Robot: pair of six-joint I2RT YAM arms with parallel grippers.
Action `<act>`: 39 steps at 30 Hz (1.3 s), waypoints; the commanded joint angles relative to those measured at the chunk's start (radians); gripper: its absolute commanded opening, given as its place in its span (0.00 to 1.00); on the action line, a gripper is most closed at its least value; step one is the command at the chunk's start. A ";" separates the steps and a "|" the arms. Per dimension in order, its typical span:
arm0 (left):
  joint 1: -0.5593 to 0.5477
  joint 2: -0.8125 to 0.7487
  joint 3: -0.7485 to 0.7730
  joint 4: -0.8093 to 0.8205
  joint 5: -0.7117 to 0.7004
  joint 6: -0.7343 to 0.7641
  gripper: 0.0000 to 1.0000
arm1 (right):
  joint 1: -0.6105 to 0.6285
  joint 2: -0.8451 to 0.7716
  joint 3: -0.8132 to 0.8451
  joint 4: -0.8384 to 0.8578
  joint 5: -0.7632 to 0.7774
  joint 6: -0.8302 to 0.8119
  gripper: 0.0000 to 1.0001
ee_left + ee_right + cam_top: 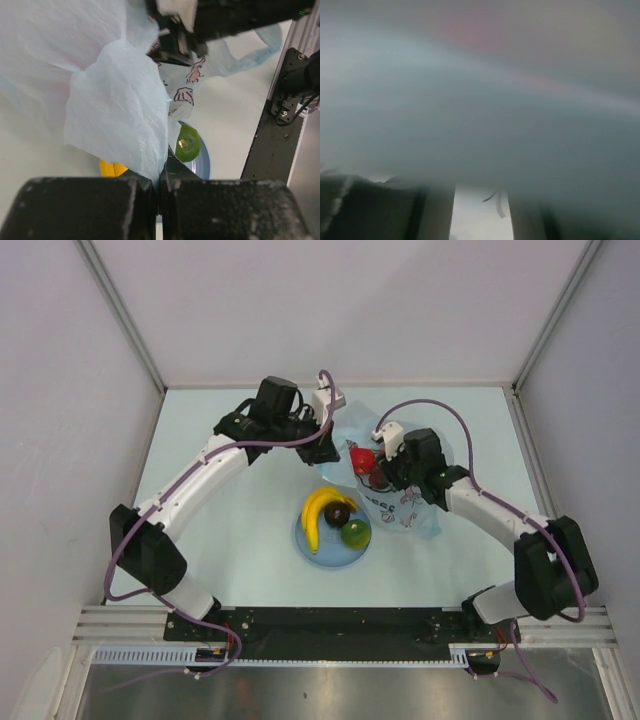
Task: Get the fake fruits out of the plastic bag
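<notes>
The pale-blue plastic bag (405,502) lies right of centre. My left gripper (333,443) is shut on a fold of its film and holds it up; the left wrist view shows the film (117,105) pinched between the jaws (160,175). A red fruit (361,460) sits at the bag's mouth, right in front of my right gripper (374,470). In the right wrist view bag film blurs nearly everything; the fingers (435,210) stand apart with nothing between them, and a faint red blur lies ahead. The banana (317,516), maroon fruit (338,513) and green fruit (355,533) lie on the blue plate (335,558).
The plate stands just in front of the bag, between the two arms. In the left wrist view the green fruit (188,143), a bit of banana (112,168) and the plate's rim (205,162) show below the lifted film. White walls enclose the table at the back and sides.
</notes>
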 commanded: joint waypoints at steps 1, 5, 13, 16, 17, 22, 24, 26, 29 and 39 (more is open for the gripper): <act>0.003 -0.029 0.011 0.006 0.081 0.011 0.00 | -0.070 0.067 0.040 0.247 0.120 0.016 0.51; 0.002 -0.024 -0.025 0.019 0.093 0.000 0.00 | -0.101 0.147 0.063 0.264 0.105 0.059 0.69; -0.003 -0.021 -0.025 0.011 0.092 0.003 0.00 | -0.117 0.247 0.114 0.295 0.042 0.171 0.93; -0.007 -0.022 -0.031 0.006 0.084 0.012 0.00 | -0.133 0.307 0.160 0.298 0.062 0.209 0.97; -0.009 -0.021 -0.031 0.003 0.086 0.014 0.00 | -0.138 0.322 0.169 0.301 0.066 0.217 0.98; -0.017 -0.003 -0.019 -0.017 0.077 0.038 0.00 | -0.193 0.444 0.249 0.313 0.086 0.255 0.99; -0.020 0.007 -0.012 -0.026 0.067 0.049 0.00 | -0.210 0.489 0.306 0.271 0.076 0.277 0.98; -0.021 0.017 -0.003 -0.033 0.060 0.054 0.00 | -0.228 0.535 0.371 0.267 0.065 0.280 0.97; -0.023 0.034 0.012 -0.041 0.055 0.058 0.00 | -0.250 0.601 0.460 0.261 0.022 0.280 0.96; -0.026 0.060 0.047 -0.053 0.032 0.077 0.00 | -0.255 0.686 0.590 0.181 -0.087 0.246 0.54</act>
